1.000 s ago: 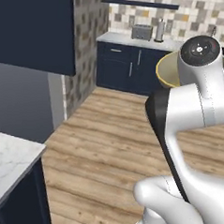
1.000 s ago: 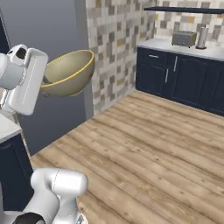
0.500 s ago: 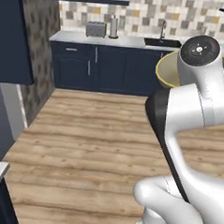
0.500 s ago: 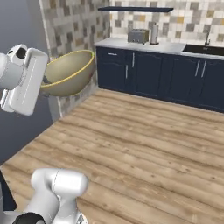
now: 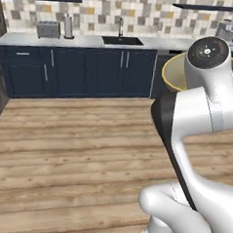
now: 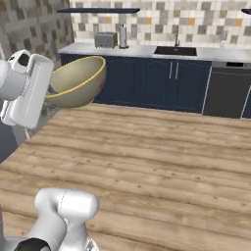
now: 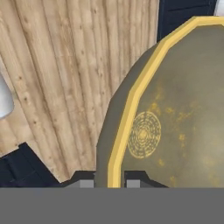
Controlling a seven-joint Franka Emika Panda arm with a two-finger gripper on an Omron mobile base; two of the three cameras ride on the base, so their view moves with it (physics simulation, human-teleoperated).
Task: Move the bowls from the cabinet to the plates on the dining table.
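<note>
At the bottom of the hand view, the fingers are clamped on the rim of a bowl, one tip on each side of the pale yellow edge. That bowl is tilted on its side, its speckled olive-yellow inside facing the camera with a round yellow mark near the middle. Seen from the right base view, the bowl is held up in the air at the end of the white arm, well above the wooden floor, its tan outside turned downward. From the left base view, the bowl shows partly behind the arm. Beyond it, along the far wall, runs a row of dark navy floor cupboards under a grey countertop. On that countertop stand a toaster and a paper towel roll on a stand just beside it, with a dark sink and a tap further along. Behind them is a tiled wall.
</note>
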